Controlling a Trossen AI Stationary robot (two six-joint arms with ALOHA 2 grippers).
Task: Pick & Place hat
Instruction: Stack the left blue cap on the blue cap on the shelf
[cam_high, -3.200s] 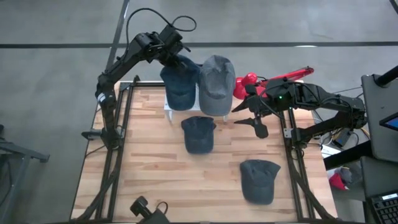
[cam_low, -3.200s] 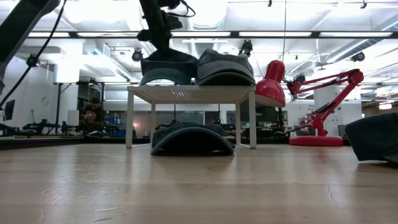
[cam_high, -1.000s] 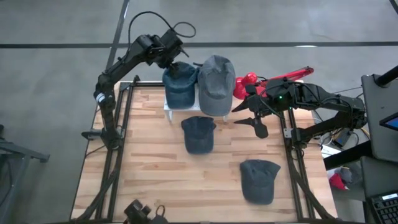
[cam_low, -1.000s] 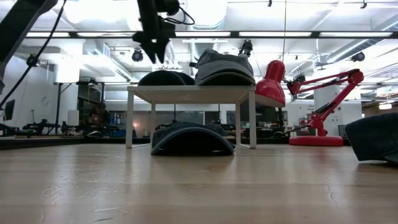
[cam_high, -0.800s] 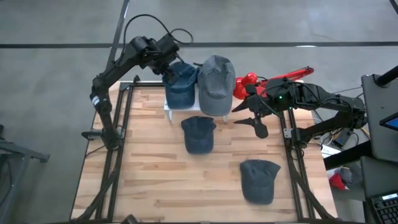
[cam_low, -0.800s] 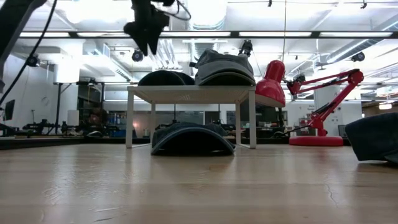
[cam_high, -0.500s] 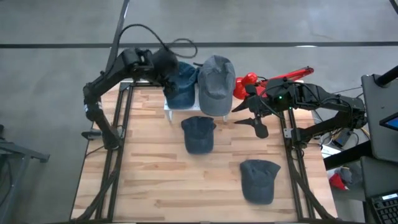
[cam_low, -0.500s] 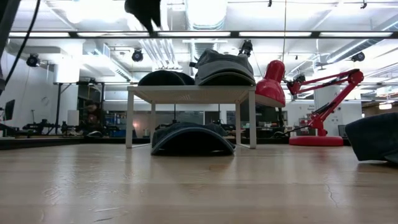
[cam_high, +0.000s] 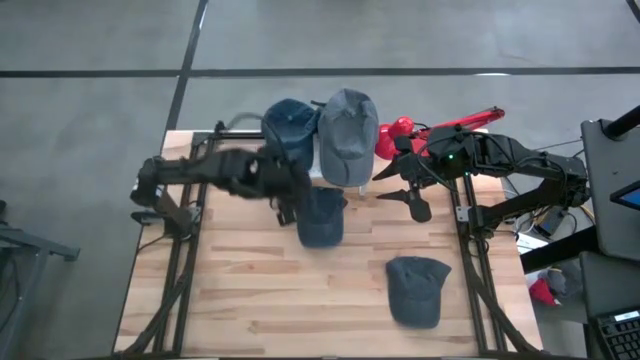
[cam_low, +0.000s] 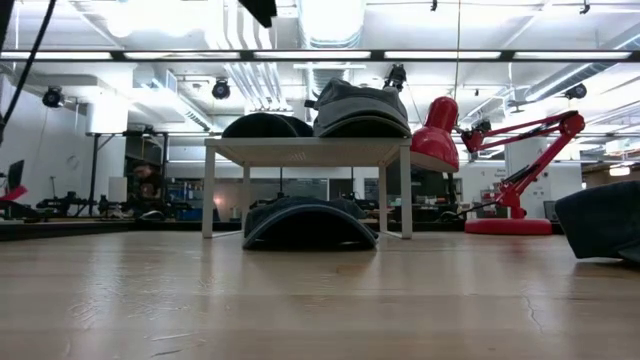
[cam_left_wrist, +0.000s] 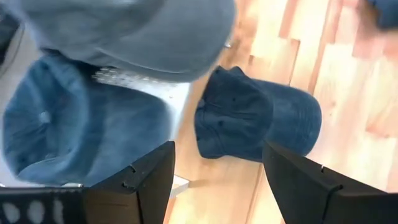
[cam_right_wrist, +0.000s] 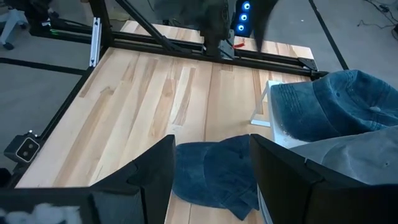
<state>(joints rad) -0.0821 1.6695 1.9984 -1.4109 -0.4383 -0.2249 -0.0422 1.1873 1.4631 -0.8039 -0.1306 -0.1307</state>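
A blue hat and a grey hat rest side by side on top of a small white rack at the table's far edge. A dark blue hat lies on the table in front of the rack, partly under it. Another dark hat lies near the right front. My left gripper is open and empty, high above the table just left of the dark blue hat. My right gripper is open and empty at the table's right edge, level with the rack.
A red desk lamp stands behind the right arm at the far right, beside the rack. The dark frame rails run along the table's left and right edges. Bare wood lies at the near left.
My left gripper, open and empty, has moved away from above the blue hat on the rack, leaving the low view almost entirely. It has swung fast toward the table's near edge, and now hangs over the table beside the dark blue hat. The blue hat has been let go and has settled flat; the other hats have stayed still.
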